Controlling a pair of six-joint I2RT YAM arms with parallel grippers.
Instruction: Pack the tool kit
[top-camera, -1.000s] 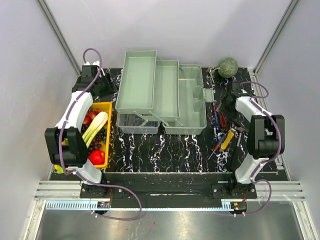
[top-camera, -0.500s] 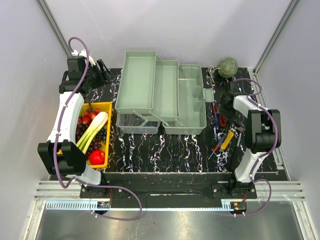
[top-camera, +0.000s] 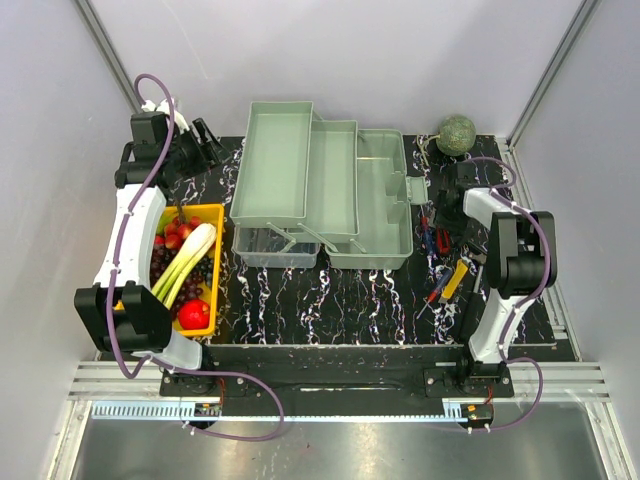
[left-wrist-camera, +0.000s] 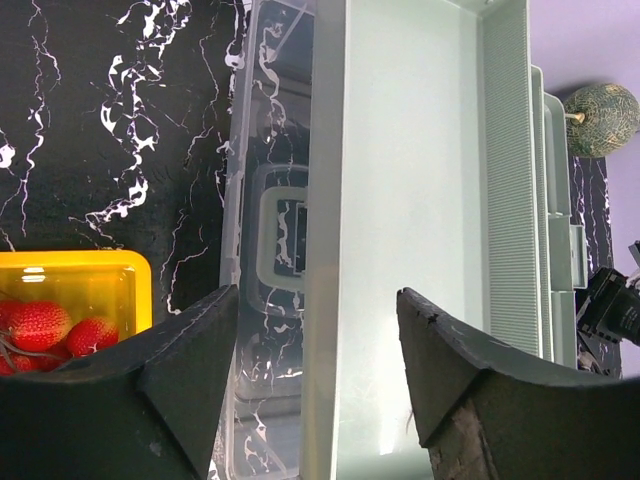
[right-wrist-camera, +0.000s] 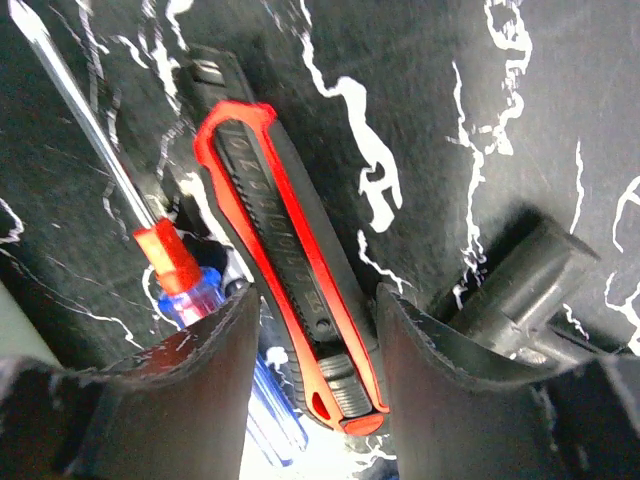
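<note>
- Your toolbox (top-camera: 385, 215) stands open in the middle of the surface (top-camera: 330, 300). Its fold-out trays step up toward the left, and its translucent lid (top-camera: 270, 250) lies along the near side.
- Your left fingers (left-wrist-camera: 190, 370) are spread apart and hold nothing. They hang at the far-left corner, and the wrist view looks past them along the top tray (left-wrist-camera: 410, 200).
- Your right fingers (right-wrist-camera: 190, 380) are down at the surface, right of the toolbox. One sits on each side of a red-and-black utility knife (right-wrist-camera: 290, 250). You cannot tell whether they are pressing on it.
- A red-and-blue-handled screwdriver (right-wrist-camera: 175, 265) lies just beside the knife.
- A yellow-handled tool (top-camera: 455, 280) lies nearer the arm's base.
- The yellow tray (top-camera: 214, 270) of produce sits left of the toolbox.
</note>
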